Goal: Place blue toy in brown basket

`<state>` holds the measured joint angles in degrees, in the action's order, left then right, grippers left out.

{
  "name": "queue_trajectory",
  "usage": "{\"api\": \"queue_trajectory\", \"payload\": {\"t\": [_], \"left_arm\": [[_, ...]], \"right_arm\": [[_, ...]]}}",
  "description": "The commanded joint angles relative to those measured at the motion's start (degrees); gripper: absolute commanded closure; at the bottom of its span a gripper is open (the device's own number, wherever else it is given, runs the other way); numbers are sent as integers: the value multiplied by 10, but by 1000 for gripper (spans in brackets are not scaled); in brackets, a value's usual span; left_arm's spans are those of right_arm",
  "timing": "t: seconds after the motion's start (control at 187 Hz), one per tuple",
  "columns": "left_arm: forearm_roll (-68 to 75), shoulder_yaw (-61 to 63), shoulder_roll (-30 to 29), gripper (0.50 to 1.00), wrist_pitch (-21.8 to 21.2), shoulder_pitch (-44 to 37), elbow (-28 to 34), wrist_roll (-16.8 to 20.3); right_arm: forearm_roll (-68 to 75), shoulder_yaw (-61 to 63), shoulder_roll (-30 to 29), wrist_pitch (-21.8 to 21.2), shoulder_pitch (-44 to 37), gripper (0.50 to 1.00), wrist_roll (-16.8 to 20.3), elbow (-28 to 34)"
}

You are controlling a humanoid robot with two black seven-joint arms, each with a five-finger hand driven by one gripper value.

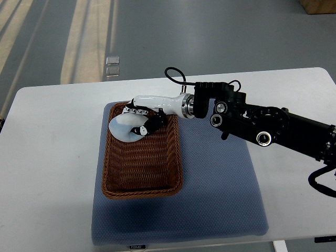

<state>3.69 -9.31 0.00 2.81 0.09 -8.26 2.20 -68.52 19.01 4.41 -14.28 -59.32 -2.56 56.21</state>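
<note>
A brown wicker basket (142, 165) lies on a blue-grey mat, left of centre on the white table. My right arm reaches in from the right edge, and its white hand (140, 122) hangs over the basket's far end. The hand's fingers are curled around a pale blue toy (123, 127), which sits just above or against the basket's upper left part. I cannot tell whether the toy touches the wicker floor. The left arm does not show.
The blue-grey mat (220, 178) covers the middle of the white table (52, 157), whose edges show on all sides. Two small clear squares (112, 65) lie on the grey floor beyond the table. A brown box corner (318, 5) shows at top right.
</note>
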Motion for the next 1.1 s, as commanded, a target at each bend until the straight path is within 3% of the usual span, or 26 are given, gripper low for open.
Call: {"api": "queue_trajectory", "payload": {"t": [0.0, 0.08, 0.155, 0.315, 0.529, 0.625, 0.716, 0.764, 1.095], "left_arm": [[0, 0, 0, 500, 0, 0, 0, 0], [0, 0, 0, 500, 0, 0, 0, 0], [0, 0, 0, 500, 0, 0, 0, 0], [0, 0, 0, 500, 0, 0, 0, 0], [0, 0, 0, 500, 0, 0, 0, 0], [0, 0, 0, 500, 0, 0, 0, 0], [0, 0, 0, 500, 0, 0, 0, 0], [0, 0, 0, 500, 0, 0, 0, 0], [0, 1, 0, 500, 0, 0, 0, 0]], "right_arm": [[-1, 0, -6, 10, 24, 920, 0, -14], [-2, 0, -7, 17, 34, 887, 0, -20], [-1, -1, -7, 28, 45, 818, 0, -21], [-1, 1, -8, 32, 51, 746, 0, -22], [-1, 1, -14, 32, 52, 705, 0, -22], [0, 1, -14, 33, 50, 644, -1, -22], [3, 3, -10, 32, 47, 634, -1, -22], [7, 5, -5, 33, 45, 601, -1, -22], [43, 121, 22, 29, 46, 591, -17, -22]]}}
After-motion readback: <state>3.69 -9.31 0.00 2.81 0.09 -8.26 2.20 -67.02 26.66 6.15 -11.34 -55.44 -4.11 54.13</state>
